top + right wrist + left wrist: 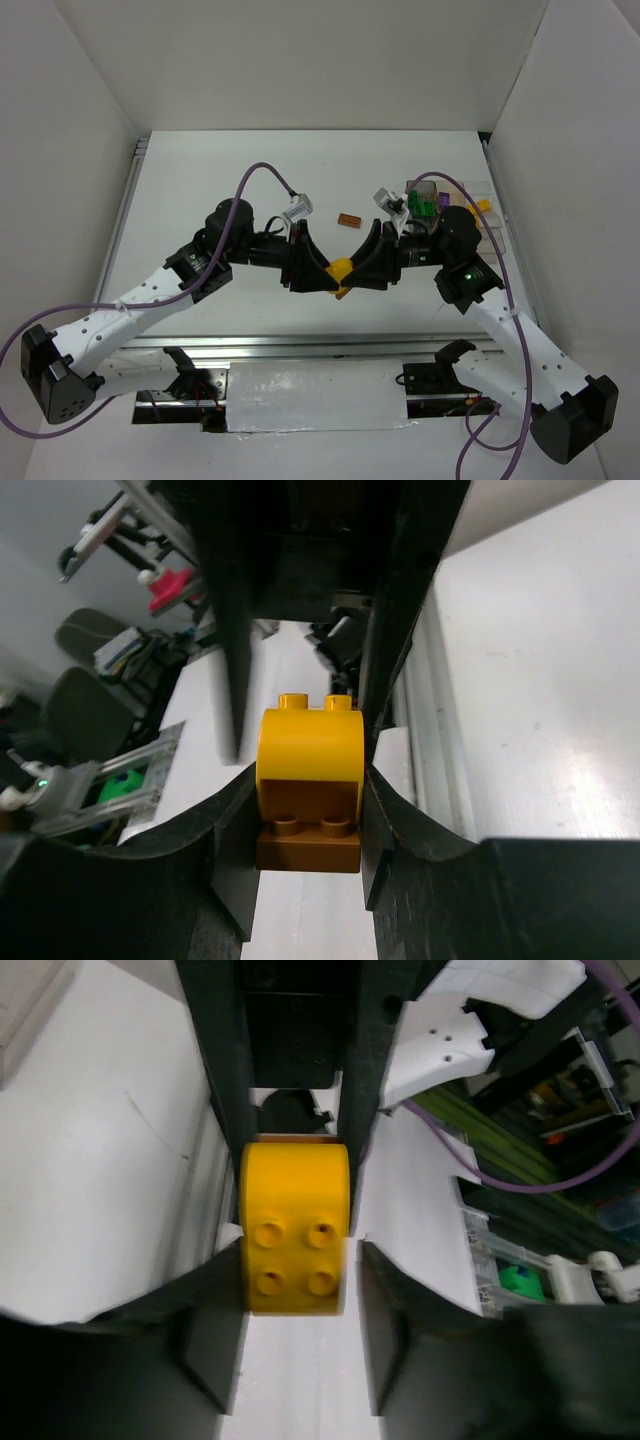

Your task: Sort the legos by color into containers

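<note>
Two stacked legos (pixel 310 765) (studs facing left tool (pixel 298 1260)).

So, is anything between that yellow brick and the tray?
Yes. A brown brick is stuck to the yellow brick, and the right end effector holding it sits between them and the tray.

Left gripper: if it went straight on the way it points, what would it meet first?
The right gripper, facing it head-on. Both have their fingers around the same yellow rounded plastic brick, so their fingertips would probably collide first.
</note>
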### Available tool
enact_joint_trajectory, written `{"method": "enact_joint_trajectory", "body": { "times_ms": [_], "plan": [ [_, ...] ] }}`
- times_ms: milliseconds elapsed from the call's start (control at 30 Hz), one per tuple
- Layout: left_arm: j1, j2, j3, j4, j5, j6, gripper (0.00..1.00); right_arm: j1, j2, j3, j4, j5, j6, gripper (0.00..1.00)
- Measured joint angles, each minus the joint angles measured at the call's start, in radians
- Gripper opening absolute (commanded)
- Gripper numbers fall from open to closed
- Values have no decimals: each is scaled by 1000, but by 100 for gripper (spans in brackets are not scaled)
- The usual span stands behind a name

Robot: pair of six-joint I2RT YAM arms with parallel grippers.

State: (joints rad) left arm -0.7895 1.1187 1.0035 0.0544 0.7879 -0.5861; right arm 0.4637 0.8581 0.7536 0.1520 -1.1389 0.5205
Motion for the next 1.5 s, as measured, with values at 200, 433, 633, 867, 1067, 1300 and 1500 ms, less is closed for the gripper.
{"method": "enact_joint_trajectory", "body": {
  "times_ms": [200, 433, 633, 867, 1067, 1300, 1500],
  "plan": [
    [6, 4, -2, -12, -3, 14, 14, 21, 7, 25, -59, 21, -14, 0],
    [1, 5, -2, -28, -32, 13, 0, 28, 3, 14, -30, 33, -11, 94],
    [-4, 0, -2, -27, -40, 12, 0, 27, -28, -51, 21, 17, 5, 68],
    [-5, -3, -1, -24, -39, 14, 0, 27, -32, -54, 17, 11, 4, 8],
    [-5, -3, -1, -24, -39, 14, 0, 27, -34, -54, 6, 8, -6, 0],
    [-2, -3, 31, -95, -45, 55, 0, 22, -10, -27, -54, -21, -80, 0],
    [16, -3, 71, -151, -38, 86, 0, 21, 6, -2, -62, -25, -126, 0]
  ]
}}
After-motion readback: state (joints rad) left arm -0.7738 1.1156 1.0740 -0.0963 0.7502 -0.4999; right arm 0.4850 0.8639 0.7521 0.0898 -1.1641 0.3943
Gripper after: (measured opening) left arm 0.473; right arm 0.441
